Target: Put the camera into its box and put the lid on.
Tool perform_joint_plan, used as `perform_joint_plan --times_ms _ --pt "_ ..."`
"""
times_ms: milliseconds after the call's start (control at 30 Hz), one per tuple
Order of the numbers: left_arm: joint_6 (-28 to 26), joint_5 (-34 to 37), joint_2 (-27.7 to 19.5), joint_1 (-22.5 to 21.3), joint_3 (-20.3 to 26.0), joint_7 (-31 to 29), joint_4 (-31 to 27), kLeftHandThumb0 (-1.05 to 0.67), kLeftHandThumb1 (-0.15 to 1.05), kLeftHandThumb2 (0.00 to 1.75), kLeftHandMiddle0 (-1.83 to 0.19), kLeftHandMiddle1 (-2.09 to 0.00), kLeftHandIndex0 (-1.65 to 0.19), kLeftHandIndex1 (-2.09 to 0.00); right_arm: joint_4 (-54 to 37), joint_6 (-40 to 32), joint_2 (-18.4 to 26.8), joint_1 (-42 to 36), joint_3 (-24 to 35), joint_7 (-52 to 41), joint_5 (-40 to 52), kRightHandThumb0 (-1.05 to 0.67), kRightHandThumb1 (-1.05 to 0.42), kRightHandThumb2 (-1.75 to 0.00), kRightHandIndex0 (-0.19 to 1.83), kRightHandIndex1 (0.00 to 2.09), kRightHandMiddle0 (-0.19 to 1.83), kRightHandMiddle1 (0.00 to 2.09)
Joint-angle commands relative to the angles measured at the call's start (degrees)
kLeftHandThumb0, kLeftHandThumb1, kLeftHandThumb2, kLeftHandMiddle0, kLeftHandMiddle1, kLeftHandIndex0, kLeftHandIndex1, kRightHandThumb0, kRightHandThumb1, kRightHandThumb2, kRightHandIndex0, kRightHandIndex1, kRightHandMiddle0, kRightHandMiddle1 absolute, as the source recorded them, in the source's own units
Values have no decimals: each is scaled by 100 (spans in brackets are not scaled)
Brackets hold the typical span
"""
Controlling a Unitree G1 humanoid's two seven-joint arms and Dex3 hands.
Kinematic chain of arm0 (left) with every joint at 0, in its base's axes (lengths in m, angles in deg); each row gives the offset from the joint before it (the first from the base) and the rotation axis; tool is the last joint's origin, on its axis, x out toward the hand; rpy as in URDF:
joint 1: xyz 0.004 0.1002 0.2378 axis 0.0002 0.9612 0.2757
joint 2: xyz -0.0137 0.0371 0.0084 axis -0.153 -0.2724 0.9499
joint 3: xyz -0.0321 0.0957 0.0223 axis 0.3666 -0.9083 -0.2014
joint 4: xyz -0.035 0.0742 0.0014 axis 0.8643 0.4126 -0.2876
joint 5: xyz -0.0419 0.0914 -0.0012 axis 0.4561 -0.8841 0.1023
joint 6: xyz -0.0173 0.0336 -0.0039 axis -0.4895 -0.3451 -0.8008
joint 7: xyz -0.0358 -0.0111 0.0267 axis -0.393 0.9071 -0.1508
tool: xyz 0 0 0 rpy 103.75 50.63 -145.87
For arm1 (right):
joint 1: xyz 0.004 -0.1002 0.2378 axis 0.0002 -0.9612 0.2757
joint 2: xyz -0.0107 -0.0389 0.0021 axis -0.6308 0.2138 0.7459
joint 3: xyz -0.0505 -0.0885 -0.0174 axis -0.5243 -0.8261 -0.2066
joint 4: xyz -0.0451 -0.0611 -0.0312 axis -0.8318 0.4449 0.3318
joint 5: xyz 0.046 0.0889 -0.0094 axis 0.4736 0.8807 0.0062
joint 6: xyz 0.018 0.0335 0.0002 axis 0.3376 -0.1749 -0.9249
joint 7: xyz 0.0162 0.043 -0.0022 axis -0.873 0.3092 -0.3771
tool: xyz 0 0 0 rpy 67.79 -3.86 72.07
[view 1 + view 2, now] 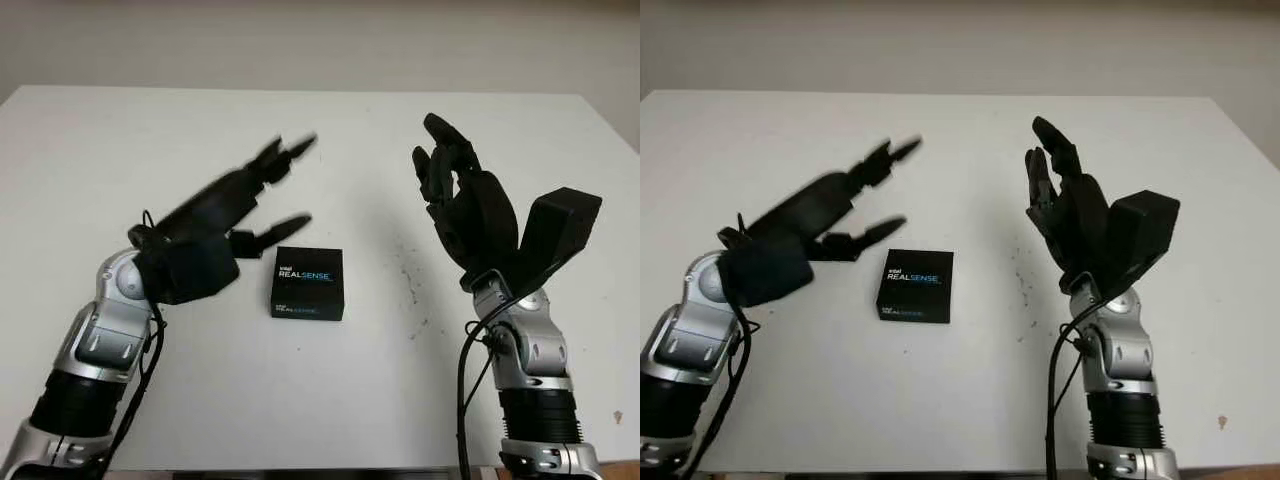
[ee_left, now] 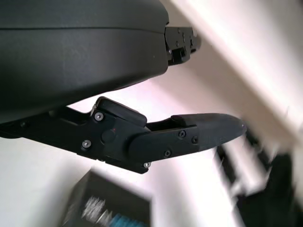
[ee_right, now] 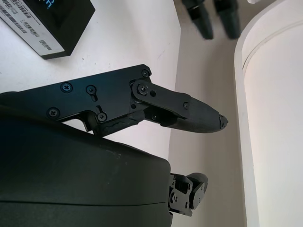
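Flanking closed box: left robot hand, right robot hand, both raised, open.

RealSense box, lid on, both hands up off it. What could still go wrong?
1. The left robot hand is open just above and beside the RealSense box; a low sweep could nudge it.
2. The box lies alone on the smooth white table, nothing bracing it, so any bump would likely slide it.
3. The lid looks seated, but whether it is fully pressed down cannot be judged. The right robot hand is open, well clear.

White table, dark specks, pale wall
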Motion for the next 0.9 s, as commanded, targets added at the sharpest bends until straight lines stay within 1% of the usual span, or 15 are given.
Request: perform_joint_plan --times_ms 0,67,133,200,400,500,700,867 --pt "-51 300 199 -13 316 269 74 -76 105 61 18 -2 17 -2 -184 82 -15 -6 -72 10 -66 -61 -105 -70 0 4 -19 50" --pt "-147 687 411 5 595 503 109 -71 105 63 19 0 19 0 -220 96 -31 -14 -127 18 -132 -62 -105 -71 -2 3 -19 46" --pt "-293 1076 571 76 847 667 137 -71 105 63 19 0 19 0 -240 149 -78 -27 -186 83 -222 -62 -105 -71 -3 3 -19 40" --pt "-402 1402 702 184 1061 789 193 -73 105 59 19 0 19 0 -249 180 -130 -31 -251 156 -302 -61 -105 -71 -5 2 -19 33" --pt "-439 1867 821 420 1324 877 291 -73 105 61 19 0 19 0 -239 108 -300 -34 -283 256 -308 -63 -105 -71 -18 0 -19 3" --pt "-414 2052 938 572 1448 997 237 -73 105 63 19 0 19 0 -160 52 -385 -18 -295 311 -302 -65 -105 -70 -19 0 -19 0" --pt "-14 2411 1374 733 1664 1263 404 -73 105 64 19 0 19 0 60 144 -502 -1 -309 334 -322 -70 -105 -69 -19 0 -19 0" --pt "60 2385 1392 969 1593 1215 416 -71 105 68 19 0 19 0 262 298 -489 35 -313 327 -405 -72 -105 -67 -19 0 -19 0"
